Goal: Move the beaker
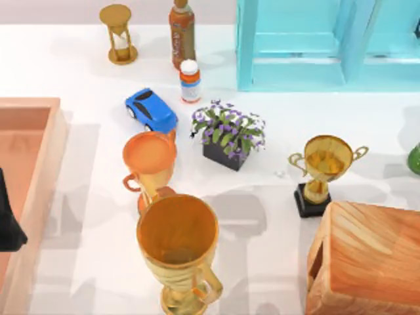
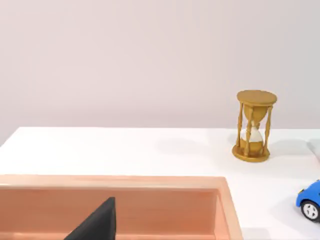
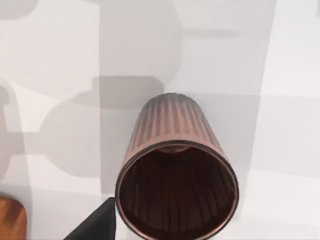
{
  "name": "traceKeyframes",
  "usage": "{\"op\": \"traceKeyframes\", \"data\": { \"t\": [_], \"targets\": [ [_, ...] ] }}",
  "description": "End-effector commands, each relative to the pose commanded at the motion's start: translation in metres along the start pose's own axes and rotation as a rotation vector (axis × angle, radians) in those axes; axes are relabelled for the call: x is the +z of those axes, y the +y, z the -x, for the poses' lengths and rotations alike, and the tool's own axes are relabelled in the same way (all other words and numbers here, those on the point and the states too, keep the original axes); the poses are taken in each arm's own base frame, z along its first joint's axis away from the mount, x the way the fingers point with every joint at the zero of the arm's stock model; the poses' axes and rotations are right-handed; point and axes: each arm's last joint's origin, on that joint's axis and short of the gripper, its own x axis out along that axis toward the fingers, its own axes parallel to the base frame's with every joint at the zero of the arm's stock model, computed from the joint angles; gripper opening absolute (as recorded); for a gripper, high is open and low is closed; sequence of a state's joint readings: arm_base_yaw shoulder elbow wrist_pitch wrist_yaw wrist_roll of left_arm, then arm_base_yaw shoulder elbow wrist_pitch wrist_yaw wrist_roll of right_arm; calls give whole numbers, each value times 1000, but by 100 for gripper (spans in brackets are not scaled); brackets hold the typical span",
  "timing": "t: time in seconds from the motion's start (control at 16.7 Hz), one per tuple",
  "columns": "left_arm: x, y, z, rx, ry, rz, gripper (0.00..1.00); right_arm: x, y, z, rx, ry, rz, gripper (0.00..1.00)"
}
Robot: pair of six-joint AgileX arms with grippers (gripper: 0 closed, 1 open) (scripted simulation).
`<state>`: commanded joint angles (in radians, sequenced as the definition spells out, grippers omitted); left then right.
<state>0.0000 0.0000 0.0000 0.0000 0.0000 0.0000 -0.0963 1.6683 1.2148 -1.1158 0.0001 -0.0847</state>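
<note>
Left gripper [image 1: 8, 223]: matte black, angular, showing as a dark wedge tapering to a point [image 2: 97, 224]. Right arm's fingers [image 3: 97, 222]: same flat black, sharp-edged, showing no markings, cables or screws.

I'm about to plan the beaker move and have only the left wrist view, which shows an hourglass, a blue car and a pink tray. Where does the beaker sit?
Observer: In the right wrist view the beaker is pinkish-brown and sits on the table in front of the right gripper.
Operator: What stands nearest to it?
Observer: A wooden object stands to its left, apart from it.
Operator: And where is my left arm relative to all that?
Observer: The left gripper is over the pink tray at the table's far left, with the whole table between it and the beaker.
</note>
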Motion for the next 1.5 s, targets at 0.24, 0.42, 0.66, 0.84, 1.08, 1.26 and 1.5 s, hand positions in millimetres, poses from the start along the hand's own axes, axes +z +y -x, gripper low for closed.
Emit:
{"op": "traceKeyframes", "data": {
  "t": [0.24,0.42,0.66,0.84,1.08,1.26,1.5],
  "targets": [
    [0,0,0,0,0,0,100,-7,0,-27,0,1,0,100],
    [0,0,0,0,0,0,100,-9,1,-44,0,-3,0,100],
    [0,0,0,0,0,0,100,-13,4,-61,0,3,0,100],
    [0,0,0,0,0,0,100,-13,4,-61,0,3,0,100],
    [0,0,0,0,0,0,100,-13,4,-61,0,3,0,70],
    [0,0,0,0,0,0,100,-13,4,-61,0,3,0,47],
    [0,0,0,0,0,0,100,-13,4,-61,0,3,0,17]
  ]
}}
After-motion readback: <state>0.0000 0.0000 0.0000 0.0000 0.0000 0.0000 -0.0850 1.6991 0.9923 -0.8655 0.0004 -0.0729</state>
